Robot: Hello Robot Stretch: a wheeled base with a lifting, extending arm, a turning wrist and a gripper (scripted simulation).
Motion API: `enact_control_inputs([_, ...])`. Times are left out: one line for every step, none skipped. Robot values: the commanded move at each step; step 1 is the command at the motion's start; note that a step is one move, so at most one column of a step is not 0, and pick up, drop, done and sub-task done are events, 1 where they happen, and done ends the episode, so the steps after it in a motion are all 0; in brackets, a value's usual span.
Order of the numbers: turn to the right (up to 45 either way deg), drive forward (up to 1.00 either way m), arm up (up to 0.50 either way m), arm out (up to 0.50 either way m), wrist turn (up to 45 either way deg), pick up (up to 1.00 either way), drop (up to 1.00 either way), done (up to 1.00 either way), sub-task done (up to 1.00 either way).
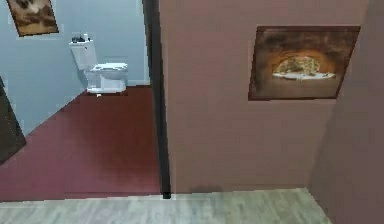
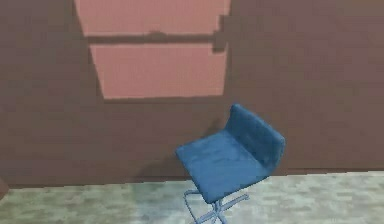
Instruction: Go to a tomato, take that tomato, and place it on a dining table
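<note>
Tomato: its position cannot be told from these views, so colour, shape, pointing direction and long axis are left undescribed. Gripper: state cannot be told.

Forward view: a pinkish-brown wall (image 1: 215,120) is seen across the centre and right. A framed picture (image 1: 303,62) of a bright arched shape with a flat white base is hung on it at upper right. A dark vertical door-frame edge (image 1: 155,100) is seen just left of centre. Left of it, a room with a dark red floor (image 1: 95,145) and pale blue walls is seen. A white toilet (image 1: 100,68) is placed against the far wall at upper left. A second framed picture (image 1: 33,17) is cut by the top left corner. A strip of pale floor (image 1: 220,208) is seen along the bottom.

Arm side view: a blue chair (image 2: 232,155) is seen at lower centre-right, backrest toward the right, on a thin metal base (image 2: 208,207). A dark brown wall (image 2: 50,120) is behind it, with a lighter pink patch at top centre.
</note>
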Motion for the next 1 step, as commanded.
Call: enact_control_inputs([0.0,0.35,0.00,0.00,0.0,0.00,0.00,0.00,0.00])
